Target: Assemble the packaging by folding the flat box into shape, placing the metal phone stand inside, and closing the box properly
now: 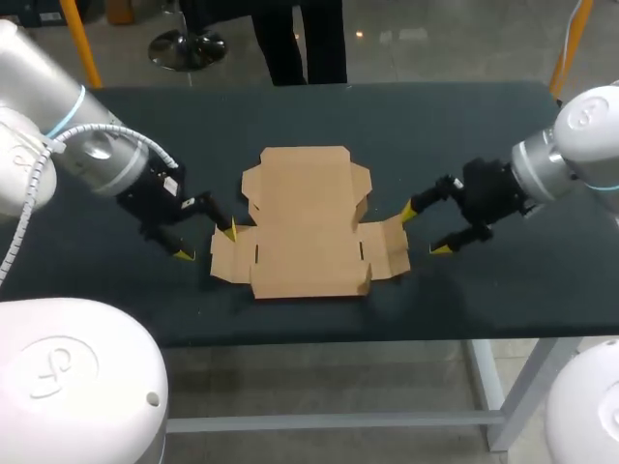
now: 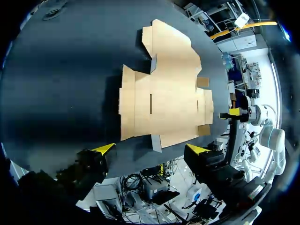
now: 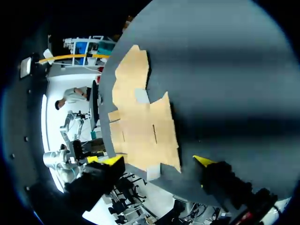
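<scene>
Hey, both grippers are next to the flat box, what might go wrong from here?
The flat box lies loose on the table, so a push from the left gripper or right gripper may slide it rather than fold anything. The side flaps lie nearly flat, so a gripper might scrape the table instead of getting underneath.

The white left arm [image 1: 39,116] and right arm [image 1: 592,121] end in silver wrists and black, yellow-tipped fingers [image 1: 213,209]. A ribbed white hose [image 1: 27,193] loops beside the left arm.
</scene>
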Tool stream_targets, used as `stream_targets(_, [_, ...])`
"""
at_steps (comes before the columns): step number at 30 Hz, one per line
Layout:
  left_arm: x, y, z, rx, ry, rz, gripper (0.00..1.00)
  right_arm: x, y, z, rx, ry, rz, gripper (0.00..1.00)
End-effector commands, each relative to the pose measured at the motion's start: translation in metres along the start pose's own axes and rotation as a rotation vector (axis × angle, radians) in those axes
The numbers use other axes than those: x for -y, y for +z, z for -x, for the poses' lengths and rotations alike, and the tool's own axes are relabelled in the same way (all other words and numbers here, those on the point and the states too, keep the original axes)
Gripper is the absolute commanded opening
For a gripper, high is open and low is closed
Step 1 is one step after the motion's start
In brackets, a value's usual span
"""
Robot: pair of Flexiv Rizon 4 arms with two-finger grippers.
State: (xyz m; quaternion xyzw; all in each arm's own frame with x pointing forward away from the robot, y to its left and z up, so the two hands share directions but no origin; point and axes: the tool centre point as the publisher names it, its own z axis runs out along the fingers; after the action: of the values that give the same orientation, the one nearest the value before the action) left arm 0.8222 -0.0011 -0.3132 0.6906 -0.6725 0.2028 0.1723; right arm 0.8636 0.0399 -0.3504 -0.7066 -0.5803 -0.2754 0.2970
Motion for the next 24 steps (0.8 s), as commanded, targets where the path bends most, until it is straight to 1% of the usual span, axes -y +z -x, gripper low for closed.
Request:
stream_targets(1, [0.002,0.0,-0.002,0.006,0.004,0.008,1.0,-0.003,-0.002,0.002,-0.034,-0.002,-0.045,1.0])
stream_targets(4, [0.01,-0.002,-0.008,0.005,0.045,0.004,1.0,-0.009,-0.007,-0.004,-0.01,-0.027,-0.037,1.0])
stream_targets(8, [0.023,-0.009,-0.011,0.0,0.089,0.0,1.0,-0.028,-0.014,-0.011,0.023,-0.076,-0.021,1.0])
stream_targets(10, [0.03,-0.01,-0.013,0.008,0.091,-0.002,1.0,-0.035,-0.016,-0.014,0.035,-0.114,-0.012,1.0])
stream_targets(15, [0.047,-0.014,-0.015,-0.002,0.11,-0.017,1.0,-0.063,-0.01,-0.015,0.054,-0.159,0.0,1.0])
stream_targets(20, [0.065,-0.016,-0.017,-0.01,0.124,-0.022,1.0,-0.088,-0.002,-0.011,0.033,-0.175,-0.004,1.0])
stream_targets(24, [0.078,-0.016,-0.016,-0.017,0.128,-0.027,1.0,-0.106,0.006,-0.014,0.022,-0.188,0.006,1.0])
